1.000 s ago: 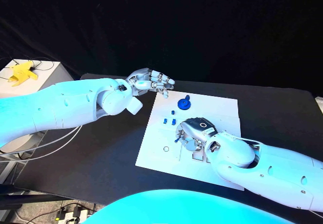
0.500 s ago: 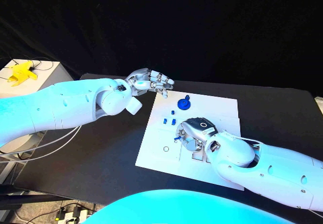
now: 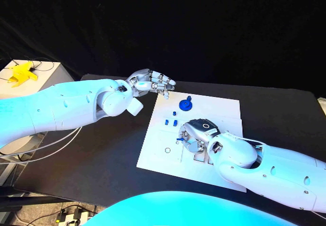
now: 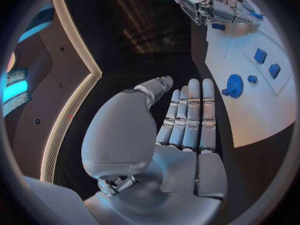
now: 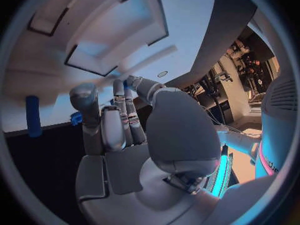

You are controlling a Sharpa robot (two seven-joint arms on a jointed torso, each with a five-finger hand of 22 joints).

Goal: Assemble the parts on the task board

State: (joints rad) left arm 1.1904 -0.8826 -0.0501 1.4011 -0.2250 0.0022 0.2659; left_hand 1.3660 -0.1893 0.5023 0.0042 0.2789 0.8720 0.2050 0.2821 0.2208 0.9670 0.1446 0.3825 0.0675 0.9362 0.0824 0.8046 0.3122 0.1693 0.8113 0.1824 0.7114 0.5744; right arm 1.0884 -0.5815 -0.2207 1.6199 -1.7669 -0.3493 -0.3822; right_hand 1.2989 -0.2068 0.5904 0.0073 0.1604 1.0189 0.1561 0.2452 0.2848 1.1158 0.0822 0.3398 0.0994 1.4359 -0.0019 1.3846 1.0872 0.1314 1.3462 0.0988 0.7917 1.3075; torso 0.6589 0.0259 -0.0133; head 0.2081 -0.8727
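Note:
The white task board (image 3: 224,112) lies mid-table. On its far part lie a blue gear (image 3: 187,103) and small blue pieces (image 3: 166,122). My right hand (image 3: 197,134) hangs low over the board's middle, fingers bent down, and pinches a small blue part (image 3: 181,139) at its fingertips. In the right wrist view that part (image 5: 76,118) sits beside the thumb, with a blue peg (image 5: 32,116) further off. My left hand (image 3: 150,82) hovers off the board's far left corner, holding nothing. The left wrist view shows its fingers (image 4: 187,120) straight, the gear (image 4: 234,85) beyond them.
The board has rectangular recesses (image 5: 94,40) and a small round hole (image 3: 167,150) near its left edge. A white stand with a yellow object (image 3: 20,73) is at the far left, off the black table (image 3: 109,155).
My right hand has shifted slightly toward me with the small blue part at its fingertips. The left hand has stayed still.

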